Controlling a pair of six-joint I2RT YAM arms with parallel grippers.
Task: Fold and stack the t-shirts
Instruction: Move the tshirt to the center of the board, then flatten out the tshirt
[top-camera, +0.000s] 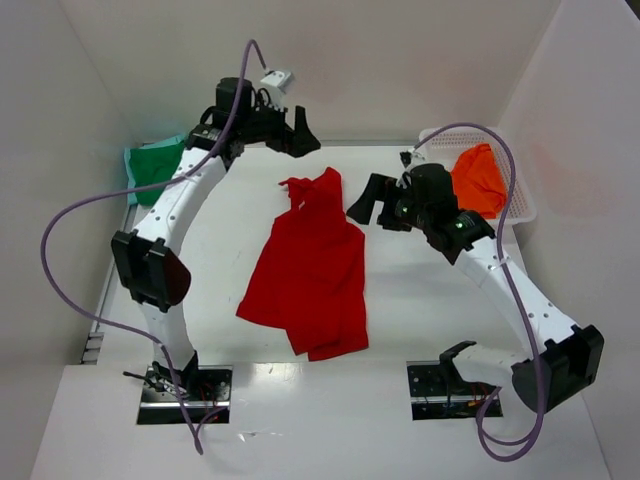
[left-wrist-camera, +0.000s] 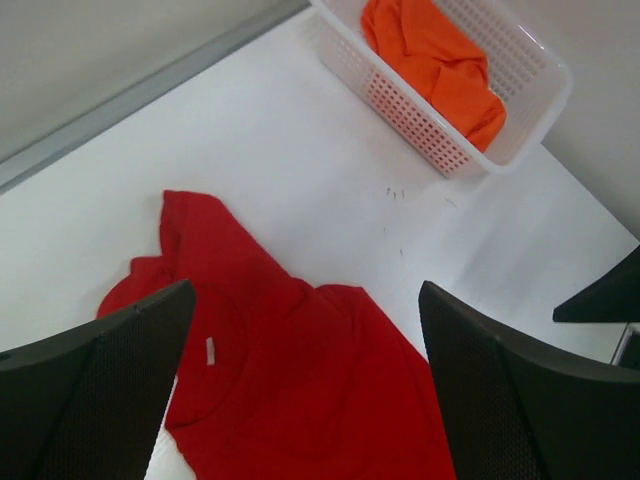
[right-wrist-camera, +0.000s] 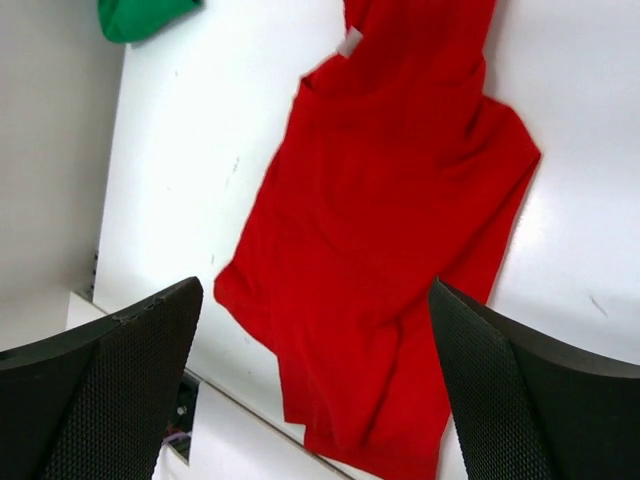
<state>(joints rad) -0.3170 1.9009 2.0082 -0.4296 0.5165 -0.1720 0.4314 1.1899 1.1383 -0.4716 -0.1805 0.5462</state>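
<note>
the red shirt (top-camera: 310, 265) lies rumpled in the middle of the surface (top-camera: 220, 260), the green shirt (top-camera: 155, 165) at its far left edge, the orange shirt (top-camera: 478, 180) in the basket (top-camera: 527, 200) at the far right corner, while the left tool (top-camera: 290, 135) and the right tool (top-camera: 372, 208) both gape wide, holding nothing.

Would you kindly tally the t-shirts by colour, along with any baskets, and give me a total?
Red t-shirt: 1
Green t-shirt: 1
Orange t-shirt: 1
Light-blue t-shirt: 1
White basket: 1
Total: 5
</note>
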